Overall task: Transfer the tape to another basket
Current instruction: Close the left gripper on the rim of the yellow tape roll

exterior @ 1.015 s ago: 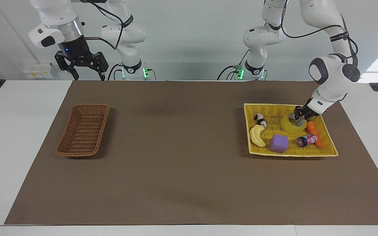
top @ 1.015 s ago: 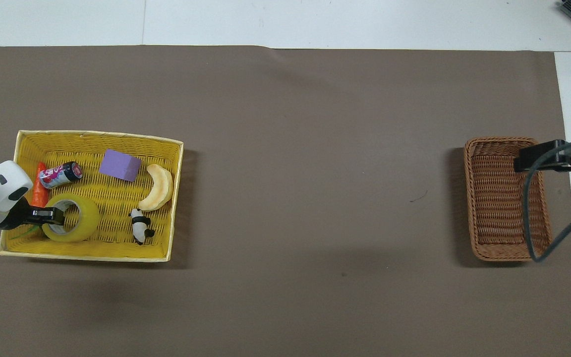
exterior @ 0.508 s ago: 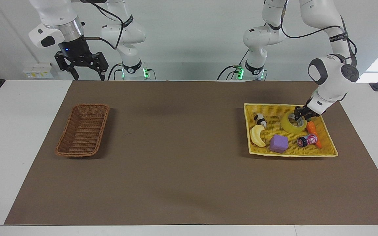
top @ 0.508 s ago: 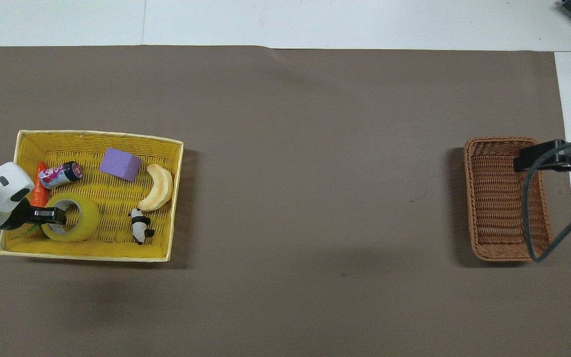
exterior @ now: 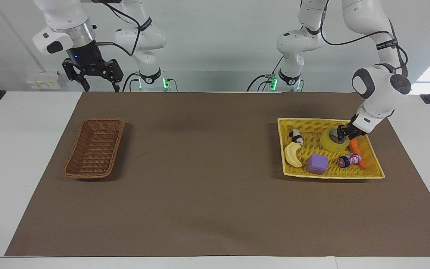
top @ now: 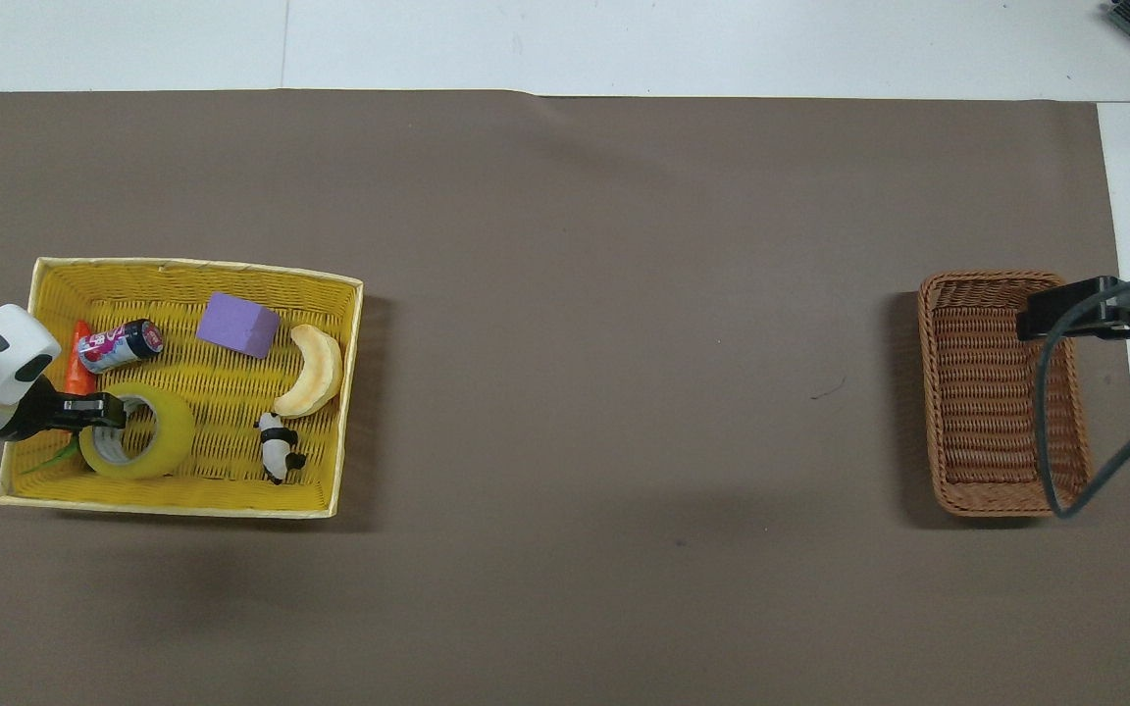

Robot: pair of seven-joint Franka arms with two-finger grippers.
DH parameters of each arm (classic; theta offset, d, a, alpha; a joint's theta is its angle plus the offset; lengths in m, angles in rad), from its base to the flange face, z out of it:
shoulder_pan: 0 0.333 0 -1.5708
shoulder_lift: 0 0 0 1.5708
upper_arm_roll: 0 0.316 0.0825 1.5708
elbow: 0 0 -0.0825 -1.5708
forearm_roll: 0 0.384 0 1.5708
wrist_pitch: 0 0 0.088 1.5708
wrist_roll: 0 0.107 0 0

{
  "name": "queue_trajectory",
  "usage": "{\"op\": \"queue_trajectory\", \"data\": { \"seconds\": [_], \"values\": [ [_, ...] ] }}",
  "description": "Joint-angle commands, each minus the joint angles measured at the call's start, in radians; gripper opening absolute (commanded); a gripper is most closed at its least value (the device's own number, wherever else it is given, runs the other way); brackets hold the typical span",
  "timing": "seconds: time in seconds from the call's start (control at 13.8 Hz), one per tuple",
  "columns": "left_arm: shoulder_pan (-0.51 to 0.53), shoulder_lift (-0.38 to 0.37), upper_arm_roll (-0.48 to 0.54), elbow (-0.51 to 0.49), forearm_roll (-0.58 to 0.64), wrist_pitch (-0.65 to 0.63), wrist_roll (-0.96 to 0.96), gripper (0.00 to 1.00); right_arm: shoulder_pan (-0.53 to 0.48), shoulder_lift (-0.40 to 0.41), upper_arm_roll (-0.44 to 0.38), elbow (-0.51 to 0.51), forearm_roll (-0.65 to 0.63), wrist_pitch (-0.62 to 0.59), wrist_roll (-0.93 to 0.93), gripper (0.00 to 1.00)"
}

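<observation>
The yellow tape roll [exterior: 330,144] lies in the flat yellow basket [exterior: 330,175], on the side nearest the left arm's end; it also shows in the overhead view [top: 161,446]. My left gripper [exterior: 342,133] is down at the roll's rim, half open, with one finger inside the pale core; it shows in the overhead view [top: 110,413] too. The dark brown wicker basket [exterior: 93,147] stands empty toward the right arm's end [top: 997,392]. My right gripper [exterior: 91,83] waits open, high above the table's edge by that basket.
The yellow basket also holds a banana [exterior: 292,155], a purple cube [exterior: 317,163], a panda figure [exterior: 296,137], a small can [exterior: 349,160] and a carrot [exterior: 357,149] right beside the tape. A brown mat [exterior: 200,168] covers the table between the baskets.
My left gripper has shifted slightly toward the left arm's end, and the tape has shifted a little with it. The right arm has not moved.
</observation>
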State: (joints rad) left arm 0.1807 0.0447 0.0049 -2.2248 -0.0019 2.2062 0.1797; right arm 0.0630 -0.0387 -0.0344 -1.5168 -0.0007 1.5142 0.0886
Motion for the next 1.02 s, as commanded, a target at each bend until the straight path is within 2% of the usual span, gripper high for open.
{"op": "queue_trajectory", "data": {
  "seconds": [0.0,0.44,0.94],
  "values": [
    [0.014,0.023,-0.006,0.016,-0.007,0.033,-0.012,0.53,-0.017,0.0,0.007,-0.002,0.019,0.0,-0.029,1.0],
    [0.014,0.027,-0.006,0.027,0.0,0.038,-0.014,0.57,-0.017,0.0,0.007,-0.002,0.019,-0.002,-0.029,1.0],
    [-0.009,0.026,-0.01,-0.026,0.0,0.067,-0.12,0.56,-0.017,0.0,0.007,-0.002,0.019,-0.002,-0.029,1.0]
  ]
}}
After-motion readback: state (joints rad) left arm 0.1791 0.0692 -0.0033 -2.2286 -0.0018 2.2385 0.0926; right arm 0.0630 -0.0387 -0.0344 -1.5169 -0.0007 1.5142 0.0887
